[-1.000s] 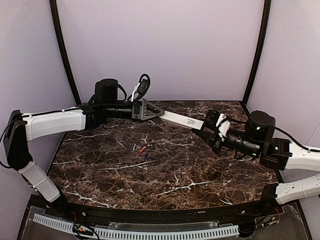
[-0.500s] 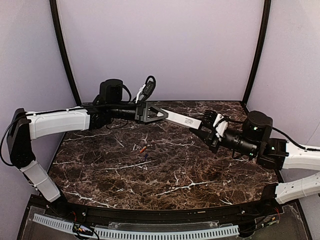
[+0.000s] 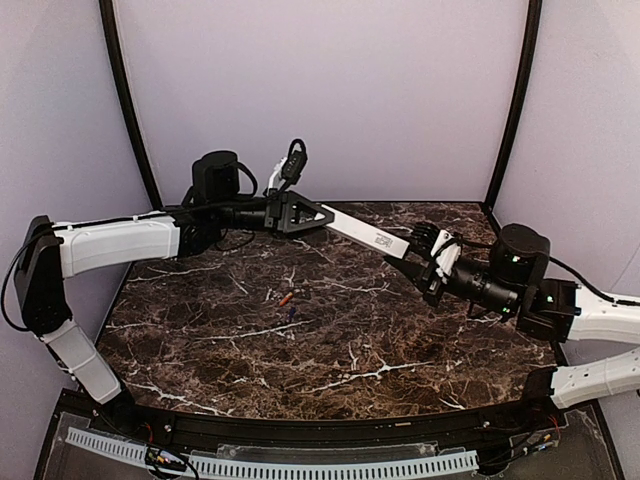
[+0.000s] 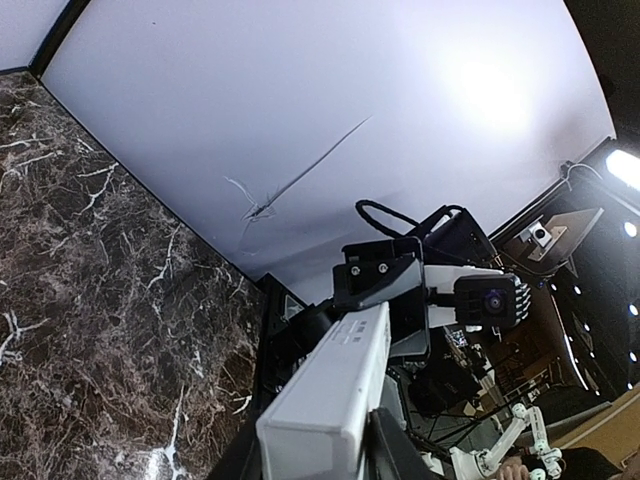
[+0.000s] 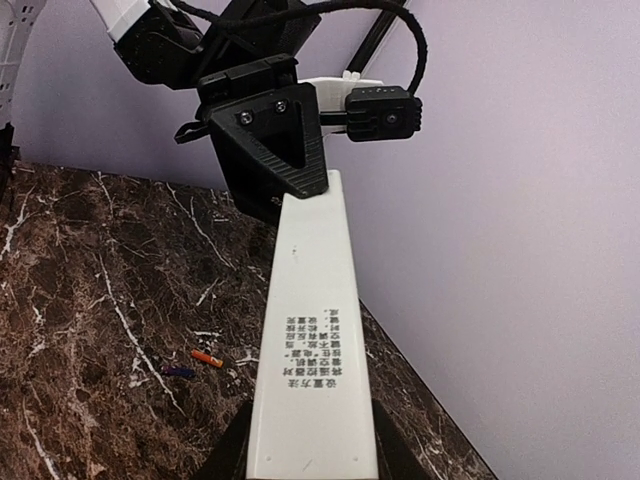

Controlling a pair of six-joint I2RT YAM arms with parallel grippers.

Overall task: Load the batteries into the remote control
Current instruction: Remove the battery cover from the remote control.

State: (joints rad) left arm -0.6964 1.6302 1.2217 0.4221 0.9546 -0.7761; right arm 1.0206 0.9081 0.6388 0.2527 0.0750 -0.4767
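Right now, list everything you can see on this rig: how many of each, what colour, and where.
remote control: one, white, in the air over the table's far side, one end in each gripper
batteries: two, one red-orange, one dark blue, lying close together near the table's middle
table: one, dark marble with white veins, below the arms
backdrop: one, pale lilac, behind the table
left gripper: one, black, shut on the remote control's left end
right gripper: one, black, shut on its right end
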